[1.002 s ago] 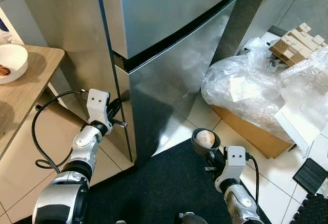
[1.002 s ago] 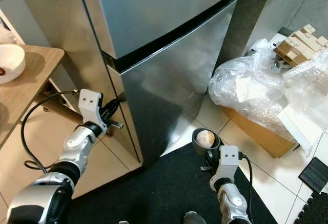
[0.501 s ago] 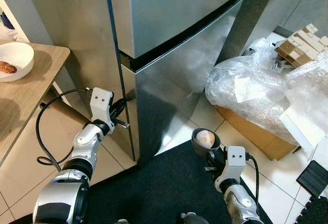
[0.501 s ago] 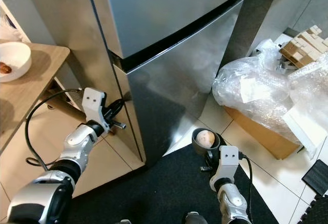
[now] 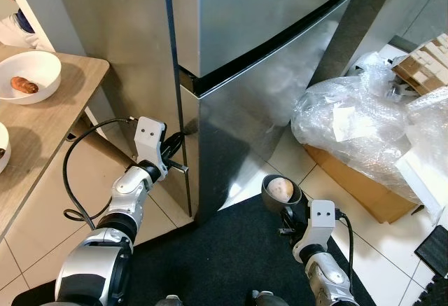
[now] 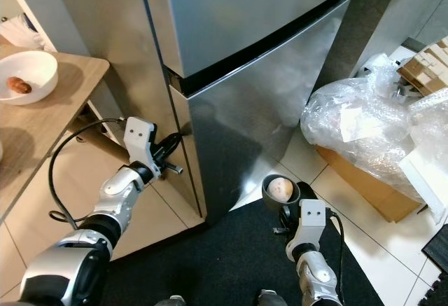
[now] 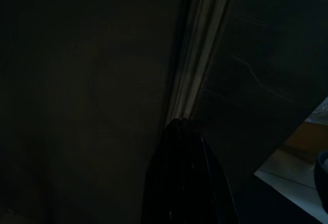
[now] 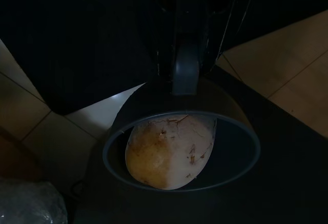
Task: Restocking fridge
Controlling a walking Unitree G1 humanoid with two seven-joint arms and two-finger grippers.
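Beside fridge (image 5: 266, 54): bubble-wrapped box (image 5: 364, 138) (floor)

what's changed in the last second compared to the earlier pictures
Mostly the camera: the whole view has shifted, so more of the wooden table shows. The left gripper stays at the edge of the fridge door, which is still closed. The right gripper still holds the grey bowl with its pale round food.

A home kitchen: a tall stainless-steel fridge (image 5: 259, 61) stands on a pale tiled floor (image 5: 42, 208) beside a wooden table (image 5: 49, 117) bearing a white bowl (image 5: 28, 75), with plastic-wrapped boxes (image 5: 364, 131) nearby.
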